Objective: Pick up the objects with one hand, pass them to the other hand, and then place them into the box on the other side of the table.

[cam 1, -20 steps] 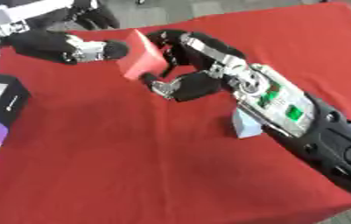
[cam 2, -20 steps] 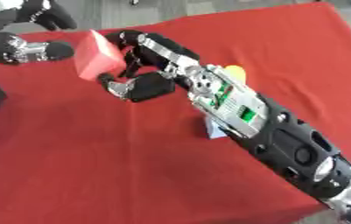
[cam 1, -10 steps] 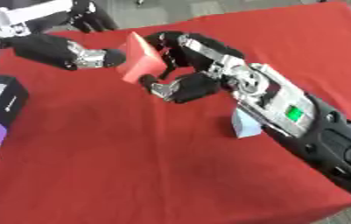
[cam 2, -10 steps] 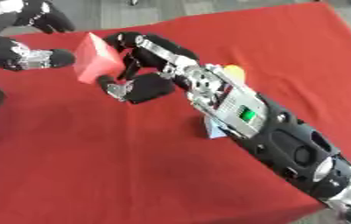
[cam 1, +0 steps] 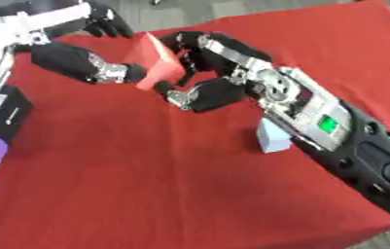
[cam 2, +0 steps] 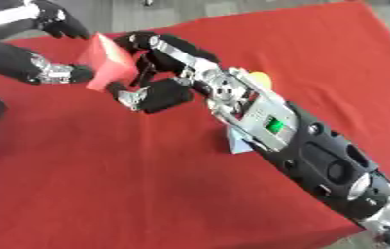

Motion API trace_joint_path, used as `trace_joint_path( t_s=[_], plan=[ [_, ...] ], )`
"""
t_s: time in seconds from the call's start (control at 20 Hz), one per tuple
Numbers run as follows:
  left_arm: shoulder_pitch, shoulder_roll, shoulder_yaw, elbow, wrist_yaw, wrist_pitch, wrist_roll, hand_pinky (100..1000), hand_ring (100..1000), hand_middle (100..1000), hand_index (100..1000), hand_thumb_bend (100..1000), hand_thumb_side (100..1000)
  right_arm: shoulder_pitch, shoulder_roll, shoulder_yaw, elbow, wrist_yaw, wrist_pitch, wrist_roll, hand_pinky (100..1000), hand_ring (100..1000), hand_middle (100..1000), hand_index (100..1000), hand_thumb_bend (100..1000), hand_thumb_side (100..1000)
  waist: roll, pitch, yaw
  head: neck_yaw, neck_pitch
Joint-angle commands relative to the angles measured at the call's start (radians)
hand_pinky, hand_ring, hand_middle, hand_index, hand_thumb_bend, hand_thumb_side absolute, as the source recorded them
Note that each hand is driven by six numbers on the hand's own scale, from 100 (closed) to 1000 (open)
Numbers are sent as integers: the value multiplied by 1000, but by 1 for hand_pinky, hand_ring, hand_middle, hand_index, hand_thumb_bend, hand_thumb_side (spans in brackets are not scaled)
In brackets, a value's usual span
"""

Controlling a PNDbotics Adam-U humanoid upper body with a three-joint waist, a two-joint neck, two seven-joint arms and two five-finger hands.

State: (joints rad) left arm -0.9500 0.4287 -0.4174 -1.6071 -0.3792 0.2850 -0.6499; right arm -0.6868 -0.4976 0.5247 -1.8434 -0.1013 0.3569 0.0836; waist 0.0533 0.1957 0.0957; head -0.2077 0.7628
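Note:
A red block (cam 1: 157, 62) is held above the red table at the upper left. My right hand (cam 1: 219, 90) is shut on it, fingers curled over its right side and thumb under its lower edge. My left hand (cam 1: 79, 62) reaches in from the left and is open. Its thumb tip touches the block's lower left edge, and its black fingers (cam 1: 106, 26) spread just behind the block's top left. A black box (cam 1: 2, 114) with a purple part stands at the left edge, only partly in view.
A light blue block (cam 1: 270, 137) stands on the red cloth (cam 1: 147, 185), partly hidden beneath my right forearm. A small yellow thing (cam 2: 260, 78) peeks out behind that arm. The table's far edge runs just behind the hands.
My right hand has kept the red block in place. My left hand has moved in slightly until its thumb meets the block.

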Motion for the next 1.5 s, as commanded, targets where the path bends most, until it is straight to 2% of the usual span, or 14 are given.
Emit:
trace_joint_path(
  t_s=[0.05,0.8,1.25,1.5],
  plan=[
    [-25,5,4,-13,3,-2,-9,889,846,767,785,599,565,-22,-8,-15,-11,19,9,12,608,577,344,526,100,134,10,-5,1,-4,-7],
    [-25,2,8,-23,38,17,-17,886,841,762,778,596,587,-24,-10,-17,-18,55,33,26,601,571,345,522,100,125,10,-3,1,-6,-8],
    [-34,-11,0,-6,1,53,-15,884,842,764,787,605,610,-24,-12,-16,-22,63,38,26,595,572,345,520,100,119,11,-1,1,-7,-7],
    [-36,-14,-5,-11,-34,75,5,885,846,769,801,622,592,-23,-14,-15,-26,64,39,28,594,572,345,519,100,118,10,-1,1,-6,-8]
  ],
)
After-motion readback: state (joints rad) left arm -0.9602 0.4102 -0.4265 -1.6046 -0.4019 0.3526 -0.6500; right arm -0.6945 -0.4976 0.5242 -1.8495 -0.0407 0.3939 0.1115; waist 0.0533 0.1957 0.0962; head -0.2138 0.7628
